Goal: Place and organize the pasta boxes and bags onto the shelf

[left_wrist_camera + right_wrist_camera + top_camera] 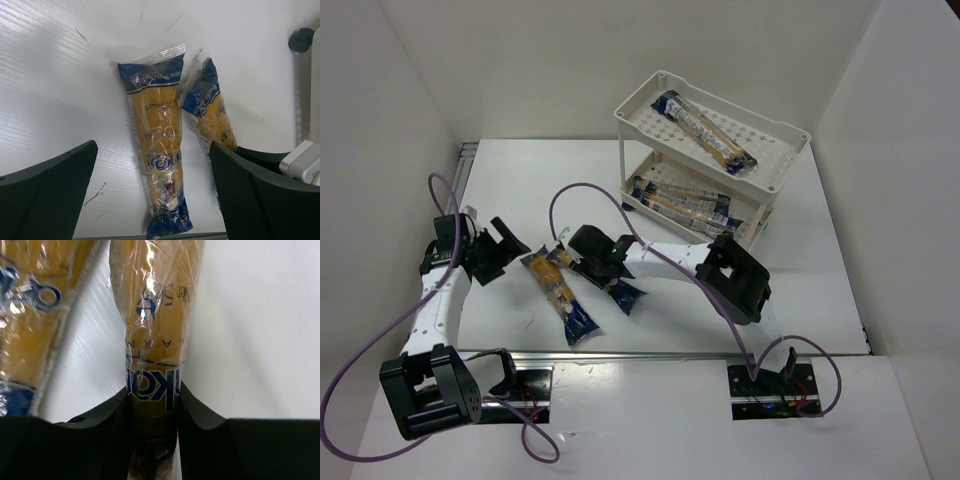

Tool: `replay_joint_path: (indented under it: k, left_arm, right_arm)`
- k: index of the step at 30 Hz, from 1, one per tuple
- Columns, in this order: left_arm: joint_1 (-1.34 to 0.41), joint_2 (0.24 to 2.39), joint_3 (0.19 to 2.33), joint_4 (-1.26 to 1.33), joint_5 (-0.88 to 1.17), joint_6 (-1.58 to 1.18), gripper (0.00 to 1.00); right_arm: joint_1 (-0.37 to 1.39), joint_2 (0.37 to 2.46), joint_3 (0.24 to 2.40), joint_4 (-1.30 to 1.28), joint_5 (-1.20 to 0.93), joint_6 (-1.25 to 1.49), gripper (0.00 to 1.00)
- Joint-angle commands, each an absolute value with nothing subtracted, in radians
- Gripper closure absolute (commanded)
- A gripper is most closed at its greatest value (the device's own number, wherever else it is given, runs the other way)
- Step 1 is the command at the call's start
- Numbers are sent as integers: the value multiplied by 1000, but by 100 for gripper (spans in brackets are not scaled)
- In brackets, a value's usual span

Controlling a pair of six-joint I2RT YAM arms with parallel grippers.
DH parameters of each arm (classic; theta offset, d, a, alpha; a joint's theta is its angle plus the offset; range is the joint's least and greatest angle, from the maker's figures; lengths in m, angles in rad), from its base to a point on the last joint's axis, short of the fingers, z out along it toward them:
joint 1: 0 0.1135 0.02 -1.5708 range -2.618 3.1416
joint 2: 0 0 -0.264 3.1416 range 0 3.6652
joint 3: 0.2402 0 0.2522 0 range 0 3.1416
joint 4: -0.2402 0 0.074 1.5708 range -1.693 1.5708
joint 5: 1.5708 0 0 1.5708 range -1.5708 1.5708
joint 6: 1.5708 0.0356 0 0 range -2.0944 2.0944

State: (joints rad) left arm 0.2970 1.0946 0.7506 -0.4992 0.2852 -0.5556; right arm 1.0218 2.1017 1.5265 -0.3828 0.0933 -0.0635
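Two spaghetti packets lie side by side on the white table, each with dark blue ends and a yellow-orange middle. My right gripper (596,262) is shut on the right-hand packet (155,315), whose blue end (625,294) sticks out beside the fingers (107,415). The other packet (558,295) lies free just to its left. My left gripper (505,247) stands open over the table with that free packet (157,150) ahead between its fingers (47,195), not touching it. The cream-white shelf (790,150) stands at the back right, one packet (705,133) on its top tray and more (685,203) on the lower tray.
White walls close in the table on the left, back and right. A dark shelf wheel (301,40) shows at the upper right of the left wrist view. Purple cables (590,195) loop over both arms. The arm bases sit at the near edge.
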Motion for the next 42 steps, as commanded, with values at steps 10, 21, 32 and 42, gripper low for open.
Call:
replay_joint_path:
  k: [10, 21, 32, 42]
  left_arm:
    - [301, 1045, 736, -463, 310, -563, 0]
    - [301, 1017, 736, -463, 310, -563, 0]
    - [301, 1026, 736, -463, 310, -563, 0]
    - [301, 1035, 736, -463, 310, -563, 0]
  right_arm:
    - [1023, 1702, 1424, -287, 492, -446, 100]
    - [793, 1589, 1269, -92, 689, -669, 100]
    - [601, 1646, 1201, 132, 597, -870, 100]
    - [558, 1775, 1258, 110, 601, -876, 71]
